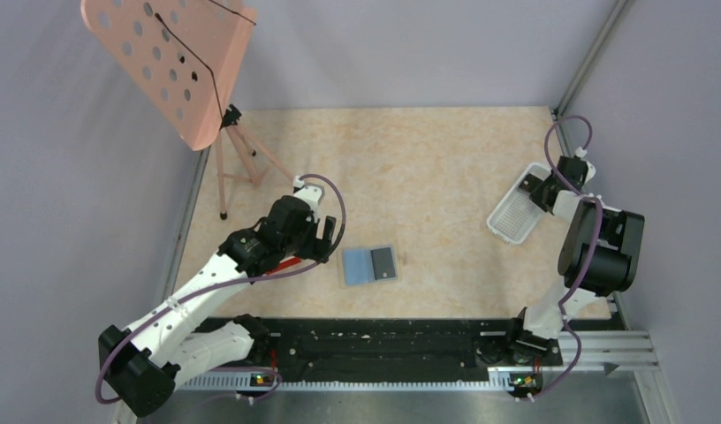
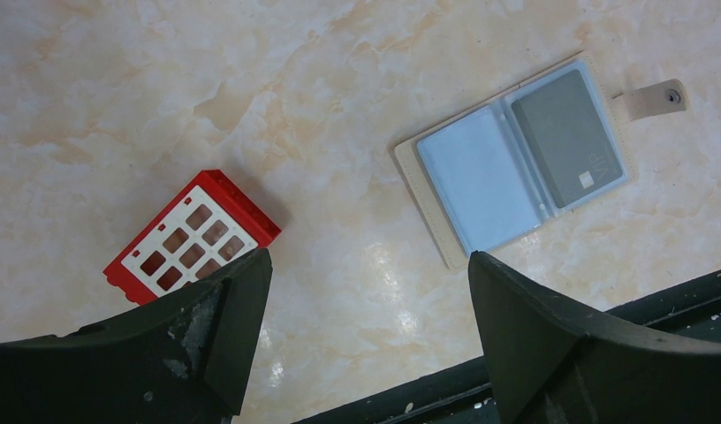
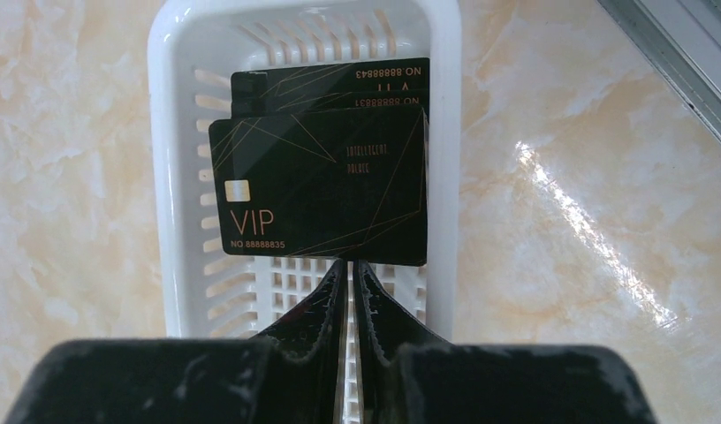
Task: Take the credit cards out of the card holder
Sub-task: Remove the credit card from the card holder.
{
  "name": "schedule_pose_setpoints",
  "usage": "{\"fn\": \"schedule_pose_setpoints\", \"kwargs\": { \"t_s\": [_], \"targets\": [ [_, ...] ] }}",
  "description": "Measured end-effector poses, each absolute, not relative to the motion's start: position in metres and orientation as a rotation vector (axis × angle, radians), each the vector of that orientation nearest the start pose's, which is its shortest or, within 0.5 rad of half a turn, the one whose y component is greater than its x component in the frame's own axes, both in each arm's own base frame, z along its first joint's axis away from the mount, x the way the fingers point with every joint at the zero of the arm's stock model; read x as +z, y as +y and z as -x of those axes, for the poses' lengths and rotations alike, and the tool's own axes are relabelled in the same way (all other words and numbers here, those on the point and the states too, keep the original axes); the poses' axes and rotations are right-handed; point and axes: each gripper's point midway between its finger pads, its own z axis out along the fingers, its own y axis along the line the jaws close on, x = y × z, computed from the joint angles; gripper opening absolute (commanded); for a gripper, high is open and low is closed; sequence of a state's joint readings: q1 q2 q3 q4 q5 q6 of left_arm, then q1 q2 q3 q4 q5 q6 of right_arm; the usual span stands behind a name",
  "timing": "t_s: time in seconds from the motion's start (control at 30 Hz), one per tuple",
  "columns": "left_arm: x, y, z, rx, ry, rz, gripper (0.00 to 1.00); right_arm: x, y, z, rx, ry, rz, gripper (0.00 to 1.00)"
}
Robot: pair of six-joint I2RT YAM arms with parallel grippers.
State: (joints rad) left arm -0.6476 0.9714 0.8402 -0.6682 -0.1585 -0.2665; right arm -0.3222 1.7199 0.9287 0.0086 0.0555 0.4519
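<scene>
Desk (image 1: 428,159): beige top with a marbled pattern, glossy; a bright streak of reflected light (image 3: 595,230) runs across it near the right edge.

Walls (image 1: 410,53): plain pale lavender-grey panels on the left, back and right, closing in the desk.

Back right corner: slanting aluminium post (image 1: 595,53).

Back left: pink perforated music stand (image 1: 176,62) on a pink tripod (image 1: 238,163), plate tilted, a thin black cable across it.

Near edge: black strip (image 1: 383,340), scuffed with pale specks; below it a toothed metal rail (image 1: 383,378) and a grey metal surface (image 1: 383,406).
</scene>
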Motion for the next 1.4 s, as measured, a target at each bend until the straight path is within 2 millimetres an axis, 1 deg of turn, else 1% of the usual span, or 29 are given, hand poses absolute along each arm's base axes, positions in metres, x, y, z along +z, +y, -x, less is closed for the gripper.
{"fn": "schedule_pose_setpoints", "kwargs": {
  "t_s": [0.17, 0.27, 0.37, 0.47, 0.53, 0.6, 0.63, 0.7, 0.73, 0.77, 0.87, 0.93, 1.0, 1.03, 1.07, 1.1, 1.17, 1.27, 1.37, 1.4],
  "targets": [
    [0.152, -0.147, -0.223, -0.255, 2.343, -0.374, 0.88, 0.039, -0.12, -0.406, 0.04, 2.186, -0.902, 0.06],
    [0.152, -0.148, -0.223, -0.259, 2.344, -0.371, 0.86, 0.042, -0.108, -0.398, 0.101, 2.228, -0.893, 0.07],
    [0.152, -0.151, -0.221, -0.289, 2.353, -0.351, 0.83, 0.064, -0.093, -0.393, 0.177, 2.229, -0.856, 0.1],
    [0.148, -0.158, -0.216, -0.346, 2.375, -0.33, 0.8, 0.098, -0.074, -0.391, 0.247, 2.189, -0.784, 0.14],
    [0.144, -0.163, -0.21, -0.399, 2.399, -0.304, 0.78, 0.125, -0.054, -0.39, 0.3, 2.15, -0.707, 0.15],
    [0.137, -0.169, -0.205, -0.454, 2.423, -0.28, 0.77, 0.147, -0.025, -0.384, 0.373, 2.118, -0.613, 0.18],
    [0.131, -0.173, -0.201, -0.484, 2.442, -0.265, 0.77, 0.156, -0.007, -0.379, 0.417, 2.108, -0.559, 0.19],
    [0.121, -0.178, -0.195, -0.531, 2.475, -0.246, 0.77, 0.164, 0.029, -0.366, 0.508, 2.107, -0.464, 0.22],
    [0.115, -0.181, -0.193, -0.557, 2.494, -0.235, 0.76, 0.165, 0.043, -0.36, 0.544, 2.114, -0.432, 0.23],
    [0.11, -0.184, -0.191, -0.577, 2.515, -0.223, 0.74, 0.163, 0.061, -0.351, 0.589, 2.128, -0.392, 0.23],
    [0.095, -0.192, -0.188, -0.616, 2.569, -0.191, 0.67, 0.151, 0.106, -0.323, 0.706, 2.178, -0.308, 0.23],
    [0.087, -0.197, -0.189, -0.642, 2.593, -0.158, 0.59, 0.142, 0.134, -0.301, 0.778, 2.21, -0.263, 0.24],
    [0.08, -0.2, -0.19, -0.664, 2.607, -0.13, 0.51, 0.137, 0.162, -0.281, 0.85, 2.238, -0.204, 0.28],
    [0.077, -0.203, -0.19, -0.682, 2.614, -0.111, 0.48, 0.135, 0.181, -0.268, 0.895, 2.254, -0.158, 0.3],
    [0.075, -0.204, -0.19, -0.694, 2.617, -0.101, 0.43, 0.135, 0.191, -0.261, 0.923, 2.263, -0.133, 0.31],
    [0.074, -0.206, -0.191, -0.709, 2.614, -0.09, 0.38, 0.135, 0.207, -0.251, 0.965, 2.274, -0.092, 0.32],
    [0.075, -0.212, -0.195, -0.741, 2.602, -0.071, 0.3, 0.138, 0.23, -0.239, 1.029, 2.276, -0.038, 0.34],
    [0.074, -0.218, -0.202, -0.759, 2.585, -0.048, 0.23, 0.138, 0.252, -0.231, 1.088, 2.275, 0.001, 0.37],
    [0.066, -0.218, -0.206, -0.744, 2.599, -0.03, 0.2, 0.131, 0.262, -0.229, 1.113, 2.287, 0.003, 0.45],
    [0.062, -0.217, -0.206, -0.734, 2.608, -0.025, 0.2, 0.127, 0.264, -0.229, 1.119, 2.292, 0.0, 0.46]
  ]
}}
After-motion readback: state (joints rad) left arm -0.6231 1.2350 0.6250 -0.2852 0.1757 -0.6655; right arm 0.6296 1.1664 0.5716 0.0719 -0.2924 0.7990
